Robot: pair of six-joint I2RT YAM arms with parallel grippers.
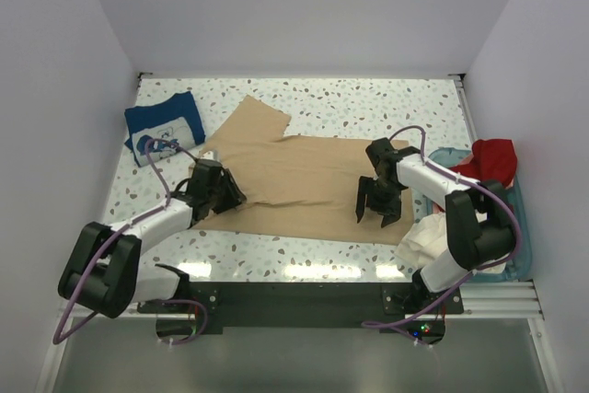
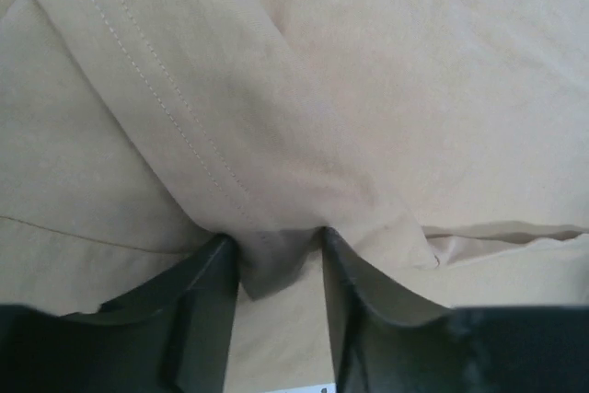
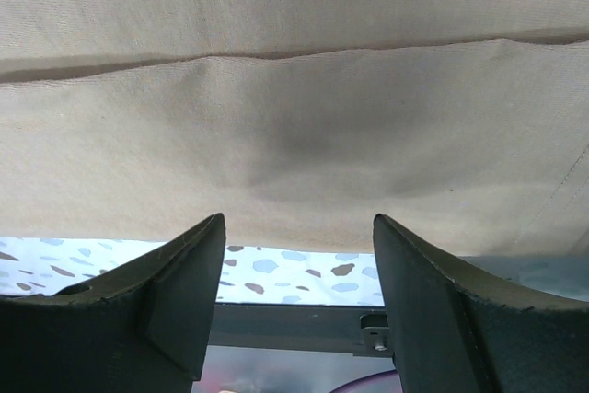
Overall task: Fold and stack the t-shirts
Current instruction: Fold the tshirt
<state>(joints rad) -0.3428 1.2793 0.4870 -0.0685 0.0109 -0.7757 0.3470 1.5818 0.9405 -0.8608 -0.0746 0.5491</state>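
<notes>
Speckled tabletop (image 1: 368, 103) is holding a folded navy printed cloth t-shirt (image 1: 164, 128) at ten o'clock, while left gripper (image 2: 276, 248) is closing on the unfolded tan-beige t-shirt (image 1: 304, 177) and right gripper (image 3: 296, 220) is gaping wide.

The tan shirt (image 2: 368, 89) runs past every edge of the left wrist view; the print (image 1: 158, 143) on the navy shirt (image 1: 173, 110) is too small to read; a red shirt (image 1: 493, 156) half covers the basket (image 1: 444, 156)

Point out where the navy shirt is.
In the top view, the navy shirt lies folded at the far left corner of the table, just left of the spread tan shirt.
</notes>
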